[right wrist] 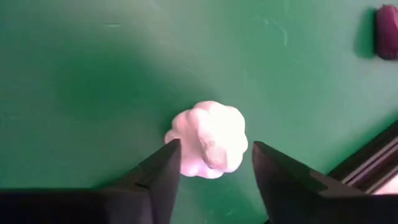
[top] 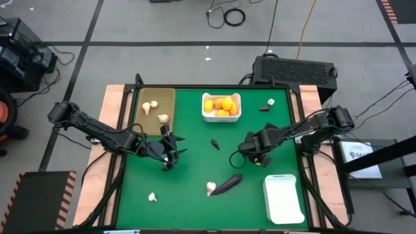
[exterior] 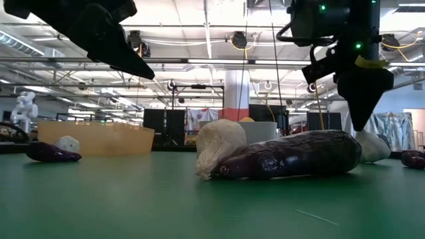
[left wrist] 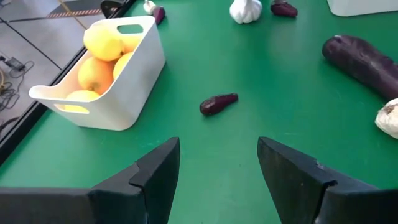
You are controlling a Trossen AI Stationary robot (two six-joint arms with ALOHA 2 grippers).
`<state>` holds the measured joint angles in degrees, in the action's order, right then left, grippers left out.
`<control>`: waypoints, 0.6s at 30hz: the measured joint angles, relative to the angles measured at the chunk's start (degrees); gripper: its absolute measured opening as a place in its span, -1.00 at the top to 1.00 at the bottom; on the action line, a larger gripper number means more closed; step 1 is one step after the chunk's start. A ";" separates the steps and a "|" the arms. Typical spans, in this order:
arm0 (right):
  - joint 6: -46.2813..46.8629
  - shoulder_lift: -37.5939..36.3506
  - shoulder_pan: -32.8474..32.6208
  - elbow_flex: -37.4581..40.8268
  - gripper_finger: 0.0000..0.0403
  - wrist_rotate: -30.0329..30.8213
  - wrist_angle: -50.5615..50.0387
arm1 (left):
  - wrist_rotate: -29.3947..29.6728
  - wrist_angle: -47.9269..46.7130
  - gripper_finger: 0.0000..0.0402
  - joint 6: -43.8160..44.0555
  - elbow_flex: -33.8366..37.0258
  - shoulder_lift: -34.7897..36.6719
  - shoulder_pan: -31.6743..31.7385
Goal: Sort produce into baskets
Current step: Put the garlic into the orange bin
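Produce lies scattered over the green tabletop (top: 195, 169); the right tool (right wrist: 211, 163) hangs point-down over a small white garlic-like bulb (right wrist: 208, 138), its two dark fingers (right wrist: 155, 171) standing either side of the bulb with gaps left, so nothing is gripped; the left tool (left wrist: 217, 165) hovers near the middle of the tabletop, spread wide and empty, facing a tiny dark purple piece (left wrist: 218, 103); a white plastic bin (top: 221, 116) at the far edge holds orange-yellow round fruits (top: 221, 104); a flat tan tray (top: 170, 97) at the far left holds three pale bulbs (top: 156, 112); a second white plastic bin (top: 284, 198) sits at the near right corner; a long dark purple eggplant (top: 227, 183) lies near the front, touching another white bulb (top: 210, 188); one more bulb (top: 152, 196) rests at the near left.
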<state>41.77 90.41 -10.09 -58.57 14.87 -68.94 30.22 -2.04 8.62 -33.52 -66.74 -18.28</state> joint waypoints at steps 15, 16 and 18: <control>-3.66 0.00 0.39 -0.77 0.96 -4.07 1.47 | 0.02 -0.28 -0.11 0.00 0.00 0.02 0.00; -4.21 0.00 0.42 -1.42 0.96 -4.02 1.29 | 0.02 -0.43 -0.11 -0.02 0.00 0.00 0.00; -5.47 0.00 0.53 -3.22 0.98 -3.67 0.87 | 0.02 -0.82 -0.11 -0.01 0.00 0.01 0.00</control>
<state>36.31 90.41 -9.56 -61.79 11.20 -68.07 30.24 -2.87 8.61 -33.52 -66.73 -18.28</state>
